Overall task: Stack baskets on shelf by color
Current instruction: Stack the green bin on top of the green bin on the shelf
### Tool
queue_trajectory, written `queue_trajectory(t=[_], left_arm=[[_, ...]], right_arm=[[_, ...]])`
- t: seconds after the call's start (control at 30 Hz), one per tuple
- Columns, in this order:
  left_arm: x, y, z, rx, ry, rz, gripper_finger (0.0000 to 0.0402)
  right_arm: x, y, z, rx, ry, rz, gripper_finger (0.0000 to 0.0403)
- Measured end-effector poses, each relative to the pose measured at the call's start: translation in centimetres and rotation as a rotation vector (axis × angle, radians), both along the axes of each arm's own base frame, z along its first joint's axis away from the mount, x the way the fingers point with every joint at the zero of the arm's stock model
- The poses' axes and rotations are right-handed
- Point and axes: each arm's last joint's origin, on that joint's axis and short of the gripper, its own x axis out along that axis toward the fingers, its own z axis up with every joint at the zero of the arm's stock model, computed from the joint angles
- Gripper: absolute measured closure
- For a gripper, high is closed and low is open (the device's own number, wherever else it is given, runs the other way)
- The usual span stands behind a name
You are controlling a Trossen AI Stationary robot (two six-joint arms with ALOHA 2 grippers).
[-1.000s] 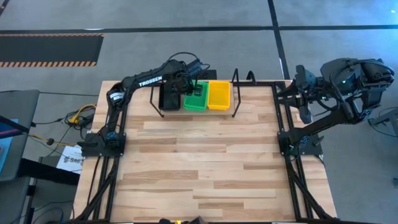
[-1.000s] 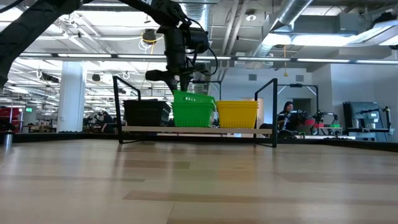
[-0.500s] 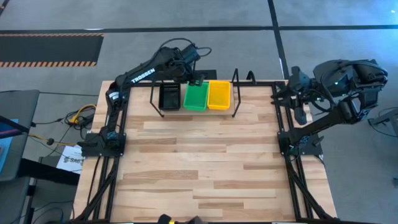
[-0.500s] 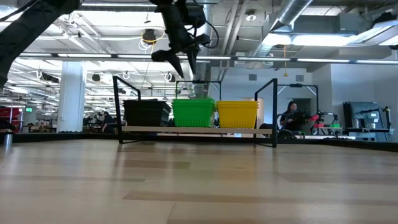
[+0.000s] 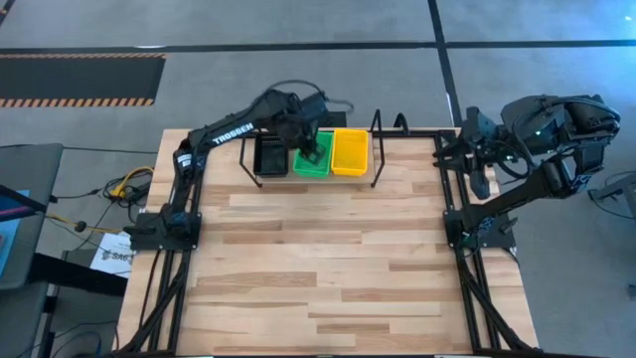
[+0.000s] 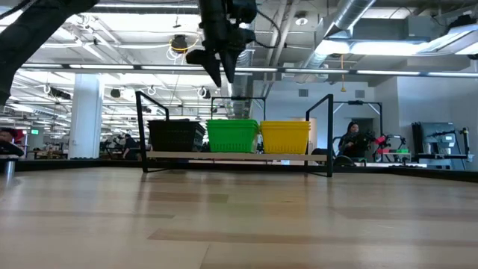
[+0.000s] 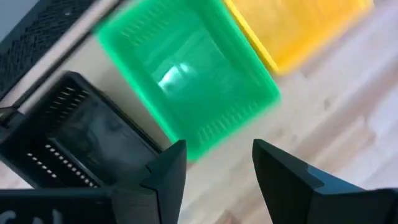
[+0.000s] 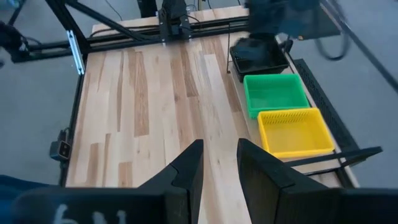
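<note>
The baskets sit in a row on the shelf (image 6: pixel 231 156) at the table's far edge: black basket (image 5: pixel 269 155), green basket (image 5: pixel 313 159), yellow basket (image 5: pixel 350 152), side by side. The left gripper (image 6: pixel 219 69) hangs above the green one, fingers spread, grasping nothing. White "TROSSEN" lettering (image 5: pixel 232 129) runs along the left arm. The right gripper (image 5: pixel 484 179) waits off the table's right edge, fingers parted and empty.

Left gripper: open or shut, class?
Open. The left gripper shows a clear gap, holding nothing, above the green basket.
</note>
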Motion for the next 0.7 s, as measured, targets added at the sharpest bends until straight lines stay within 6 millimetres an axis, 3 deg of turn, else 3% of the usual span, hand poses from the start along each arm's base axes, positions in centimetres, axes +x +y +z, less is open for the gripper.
queue_trajectory(t=[0.13,0.3,0.5,0.6,0.7], left_arm=[[1.0,-3.8,-0.1,0.021,0.062,-0.122,0.0230],[1.5,-8.1,-0.2,0.150,0.165,-0.143,0.0230],[2.4,-11.1,-2.2,0.258,0.255,-0.269,0.0236],[2.6,-11.8,-4.0,0.265,0.293,-0.298,0.0274],[2.9,-12.0,-6.1,0.264,0.329,-0.341,0.0345]], right_arm=[[0.0,0.0,0.0,0.046,-0.006,-0.033,0.0285],[0.6,0.1,-0.1,0.051,0.006,-0.035,0.0293],[1.2,0.1,-0.3,0.045,0.021,-0.032,0.0333],[1.7,0.2,-0.4,0.044,0.035,-0.033,0.0353],[2.1,0.2,-0.5,0.043,0.043,-0.033,0.0370]])
